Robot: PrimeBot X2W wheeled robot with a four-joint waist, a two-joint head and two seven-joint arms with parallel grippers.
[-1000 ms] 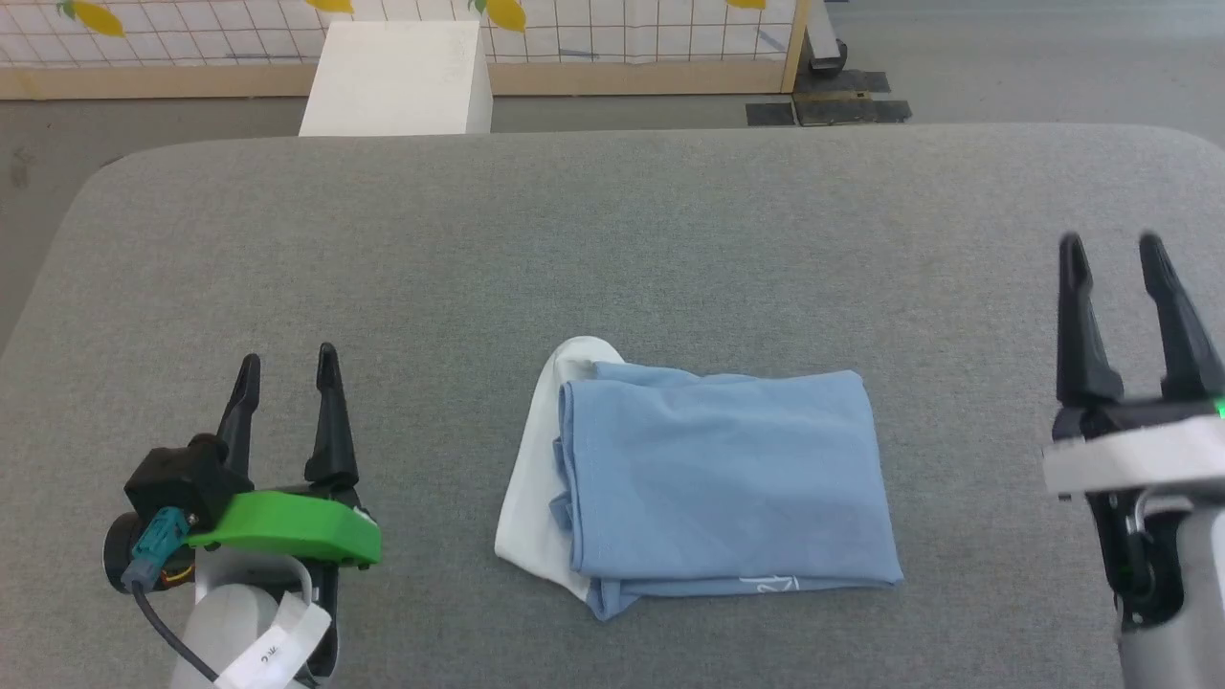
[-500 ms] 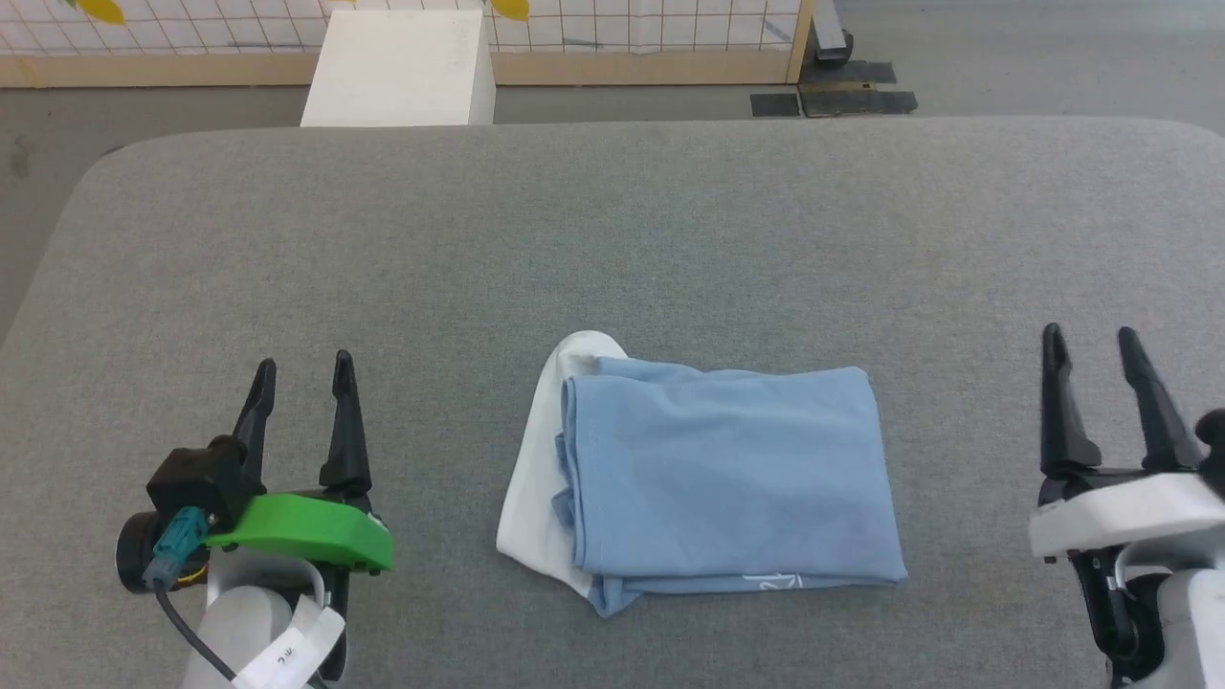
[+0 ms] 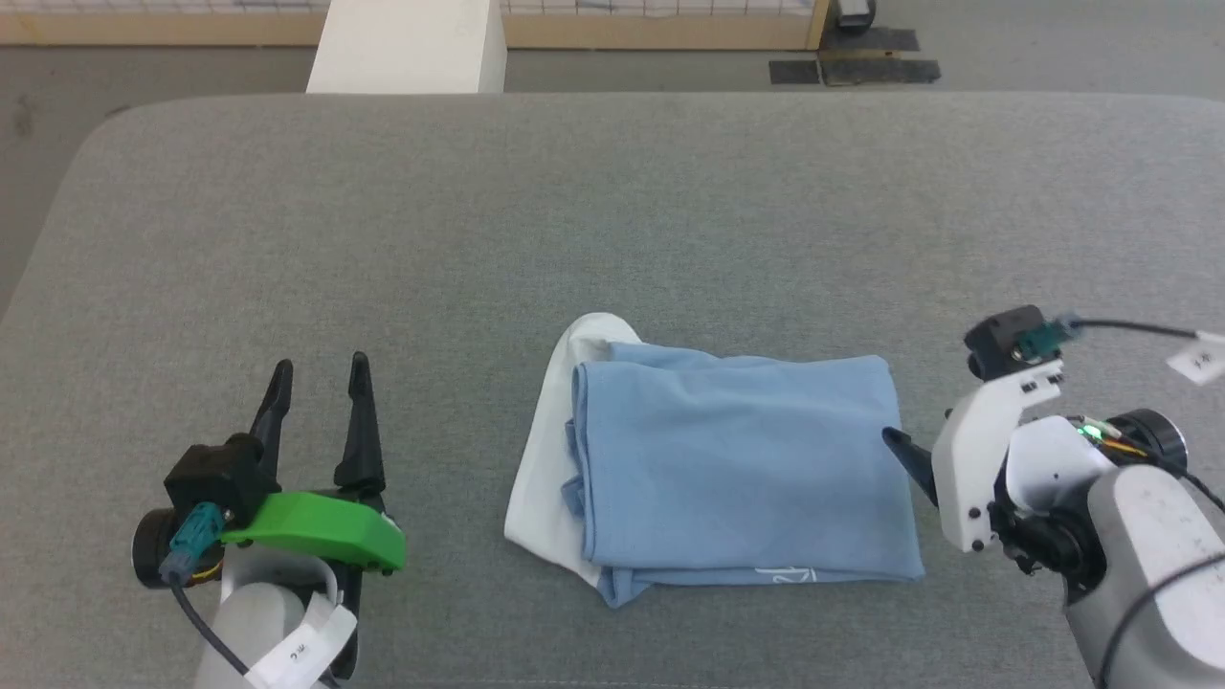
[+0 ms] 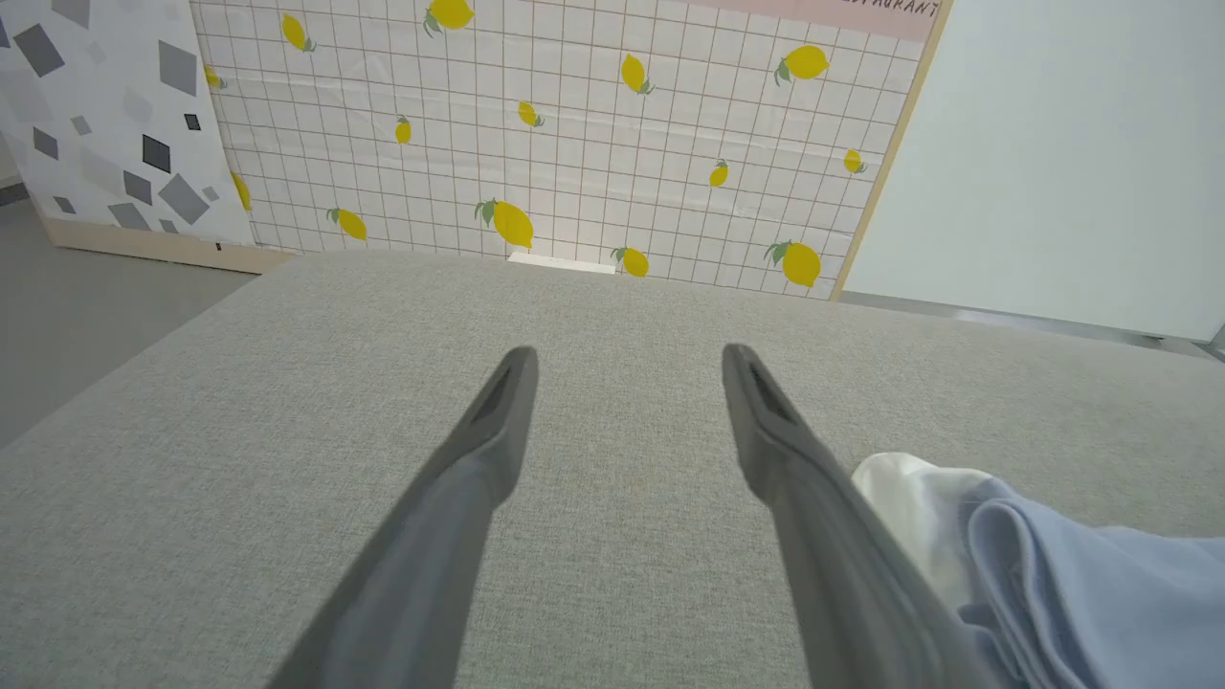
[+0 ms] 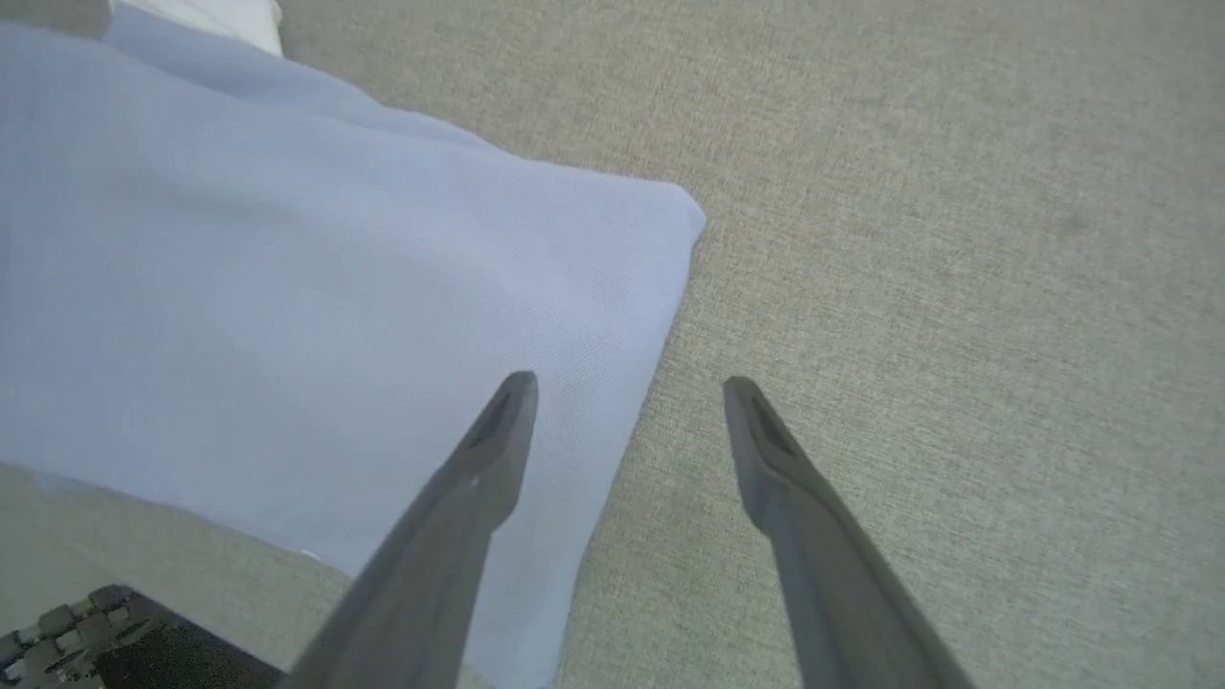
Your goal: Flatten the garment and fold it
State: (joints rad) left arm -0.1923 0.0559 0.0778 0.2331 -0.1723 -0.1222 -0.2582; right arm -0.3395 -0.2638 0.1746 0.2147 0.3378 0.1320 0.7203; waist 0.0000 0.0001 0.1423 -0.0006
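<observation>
The garment (image 3: 737, 469) lies folded into a light blue rectangle at the middle of the near table, with its white collar (image 3: 545, 469) sticking out on the left. My left gripper (image 3: 321, 362) is held open above the table left of it, fingers pointing away; the left wrist view has the garment (image 4: 1081, 574) at lower right, apart from the fingers. My right gripper (image 3: 892, 440) is turned sideways and points at the garment's right edge. In the right wrist view it (image 5: 627, 383) is open, one finger over the blue cloth (image 5: 287, 287) and the other over bare table.
The grey padded table (image 3: 612, 220) stretches wide and bare behind the garment. A white box (image 3: 407, 48) stands on the floor beyond its far edge, with black floor mats (image 3: 852, 69) to the right. A lemon-patterned panel (image 4: 574, 124) closes the back.
My right gripper has swung from pointing away, far right, to pointing left at the garment's right edge. The head camera has tilted down. The left gripper has barely moved.
</observation>
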